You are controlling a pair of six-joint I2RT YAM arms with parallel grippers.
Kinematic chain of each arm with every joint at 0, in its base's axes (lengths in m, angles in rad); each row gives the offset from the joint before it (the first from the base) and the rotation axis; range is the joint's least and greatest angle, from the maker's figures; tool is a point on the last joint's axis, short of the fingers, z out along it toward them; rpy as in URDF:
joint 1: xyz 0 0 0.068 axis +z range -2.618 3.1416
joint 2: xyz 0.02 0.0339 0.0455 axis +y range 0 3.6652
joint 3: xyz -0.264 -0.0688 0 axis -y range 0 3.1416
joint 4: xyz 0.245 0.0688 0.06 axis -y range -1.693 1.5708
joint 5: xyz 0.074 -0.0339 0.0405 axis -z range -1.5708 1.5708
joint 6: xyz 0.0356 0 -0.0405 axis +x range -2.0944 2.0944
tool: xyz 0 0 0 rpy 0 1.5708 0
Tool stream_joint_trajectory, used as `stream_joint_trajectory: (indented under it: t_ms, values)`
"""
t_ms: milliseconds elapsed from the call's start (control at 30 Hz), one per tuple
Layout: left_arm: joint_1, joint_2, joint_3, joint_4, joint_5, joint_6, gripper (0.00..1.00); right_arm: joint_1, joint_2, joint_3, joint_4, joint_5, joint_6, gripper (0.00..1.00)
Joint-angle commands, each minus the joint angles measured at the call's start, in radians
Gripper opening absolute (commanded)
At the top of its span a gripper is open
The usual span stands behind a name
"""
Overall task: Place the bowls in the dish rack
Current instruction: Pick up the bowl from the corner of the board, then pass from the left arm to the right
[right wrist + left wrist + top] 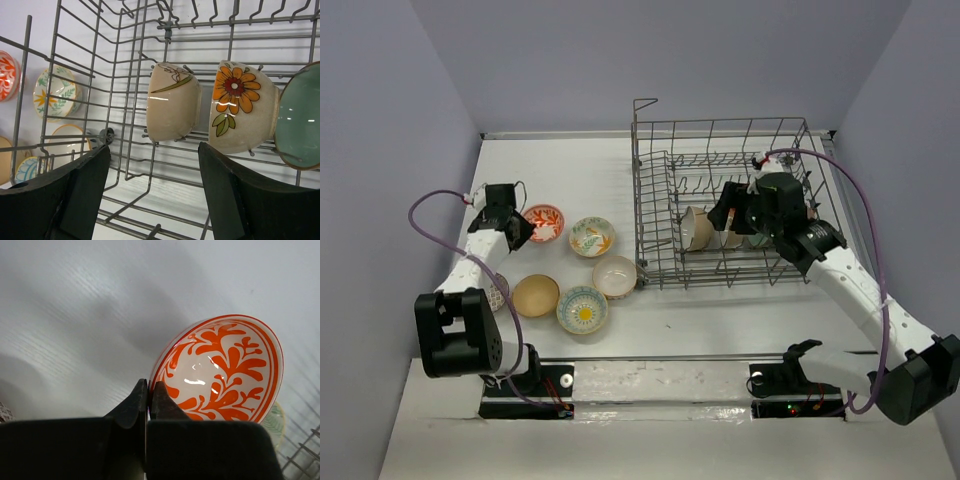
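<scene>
My left gripper is shut on the near rim of a red-orange patterned bowl, with one finger inside and one outside. The bowl hangs tilted above the white table. My right gripper hangs open above the grey wire dish rack, holding nothing. Three bowls stand on edge in the rack ahead of it: a cream one, an orange-flower one and a teal one.
More bowls lie on the table left of the rack: leaf-patterned, white, tan and blue-rimmed with a yellow centre. Another bowl is partly hidden under the left arm. Rack wires are below the right gripper.
</scene>
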Motion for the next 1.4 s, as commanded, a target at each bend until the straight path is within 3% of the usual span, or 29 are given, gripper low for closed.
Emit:
stream_joint_trajectory:
  t_ms: [0,233,367,500,667,1000,1367]
  values:
    - [0.003,-0.147,0.167,-0.013,0.023,0.081,0.0,-0.005,0.034,0.085,0.053,-0.042,0.008,0.77]
    - [-0.011,-0.206,0.38,-0.146,0.085,0.224,0.0,-0.005,0.203,0.304,0.071,-0.186,0.038,0.75]
    - [-0.072,-0.21,0.483,-0.191,0.082,0.25,0.0,0.015,0.325,0.471,0.076,-0.24,0.044,0.74]
    - [-0.248,-0.169,0.598,-0.229,-0.018,0.258,0.0,0.046,0.442,0.712,0.048,-0.214,0.015,0.73]
    - [-0.359,-0.089,0.695,-0.245,-0.056,0.253,0.0,0.095,0.554,0.892,-0.005,-0.186,-0.03,0.72]
    - [-0.508,0.076,0.888,-0.266,-0.115,0.255,0.0,0.199,0.645,1.011,-0.071,-0.088,-0.113,0.72]
    - [-0.597,0.156,1.011,-0.292,-0.145,0.253,0.0,0.24,0.666,0.995,-0.122,0.042,-0.148,0.69]
